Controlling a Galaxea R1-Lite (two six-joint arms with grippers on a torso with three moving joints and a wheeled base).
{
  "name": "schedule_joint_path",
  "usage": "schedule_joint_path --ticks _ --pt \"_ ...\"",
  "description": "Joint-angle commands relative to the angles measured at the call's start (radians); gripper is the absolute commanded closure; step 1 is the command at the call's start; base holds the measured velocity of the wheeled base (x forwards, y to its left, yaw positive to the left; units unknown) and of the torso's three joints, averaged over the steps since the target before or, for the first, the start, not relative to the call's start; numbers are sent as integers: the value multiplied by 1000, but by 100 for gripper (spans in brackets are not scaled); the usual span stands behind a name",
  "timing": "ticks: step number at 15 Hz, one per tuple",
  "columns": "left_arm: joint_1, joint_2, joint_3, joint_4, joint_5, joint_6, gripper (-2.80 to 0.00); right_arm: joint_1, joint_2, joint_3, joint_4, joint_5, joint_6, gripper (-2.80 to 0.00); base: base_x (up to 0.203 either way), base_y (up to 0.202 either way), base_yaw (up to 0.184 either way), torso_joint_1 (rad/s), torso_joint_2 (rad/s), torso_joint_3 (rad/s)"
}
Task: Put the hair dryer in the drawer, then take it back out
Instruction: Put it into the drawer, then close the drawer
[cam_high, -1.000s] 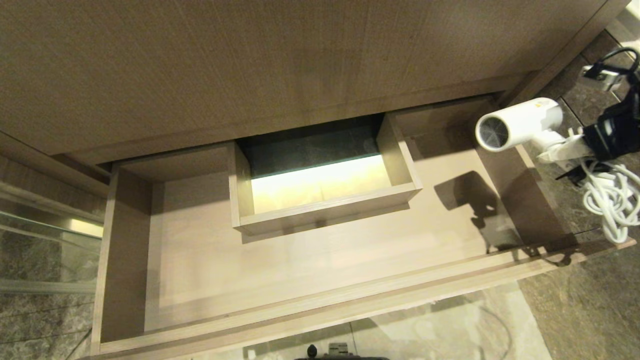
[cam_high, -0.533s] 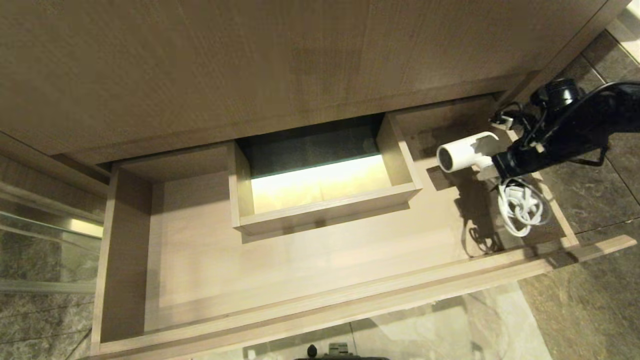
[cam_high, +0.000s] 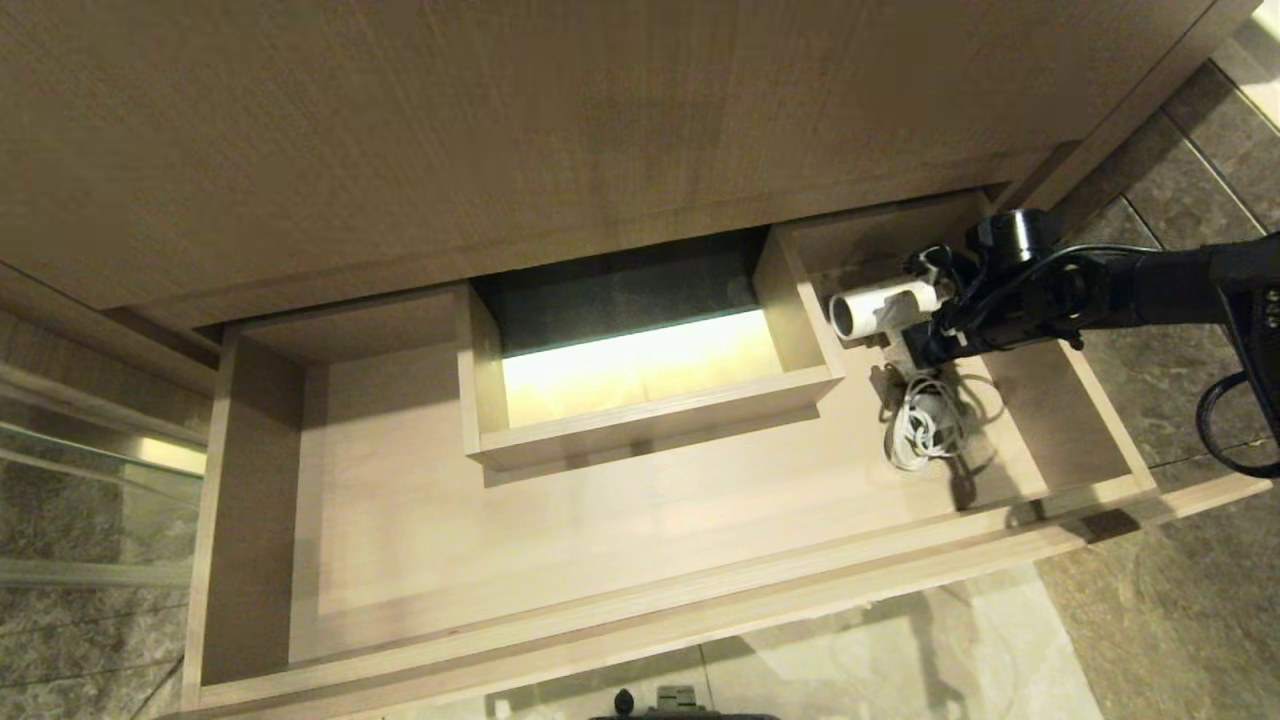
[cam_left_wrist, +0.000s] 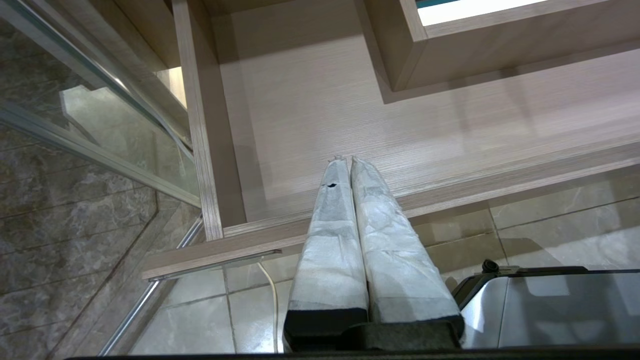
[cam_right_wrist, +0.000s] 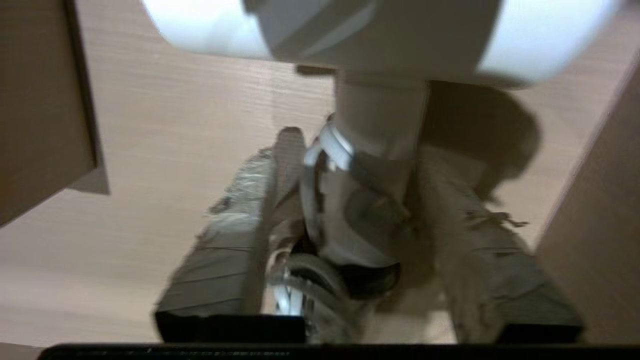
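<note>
The white hair dryer (cam_high: 885, 308) sits in the right rear part of the open drawer (cam_high: 640, 600), its barrel pointing at the boxed cut-out (cam_high: 650, 415). Its coiled white cord (cam_high: 925, 425) lies on the drawer floor just in front of it. My right gripper (cam_high: 925, 342) reaches in over the drawer's right wall, down at the handle. In the right wrist view the handle (cam_right_wrist: 380, 125) stands between the fingers of the right gripper (cam_right_wrist: 365, 150), which are open with a gap on one side. My left gripper (cam_left_wrist: 345, 160) is shut and empty, parked over the drawer's left front corner.
A plain wood-grain panel (cam_high: 500, 130) overhangs the back of the drawer. Grey stone tiles (cam_high: 1180, 600) lie to the right and a glass panel (cam_high: 80, 470) to the left. A thin white cable (cam_left_wrist: 272, 300) runs on the floor below the drawer front, beside my base (cam_left_wrist: 550, 310).
My right arm carried the hair dryer from above the drawer's right edge down and leftward into the drawer. The cord now rests on the drawer floor, and the fingers have spread apart.
</note>
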Motion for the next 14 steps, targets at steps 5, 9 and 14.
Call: schedule_joint_path --ticks 5,9,14 --pt "0 0 0 0 0 0 0 -9 -169 35 -8 -13 16 -280 0 0 0 0 0 0" --pt "0 0 1 0 0 0 0 -42 -510 223 15 -10 39 0 0 0 0 0 0 0" --pt "0 0 0 0 0 0 0 -69 -946 809 106 -30 22 0 0 0 0 0 0 0"
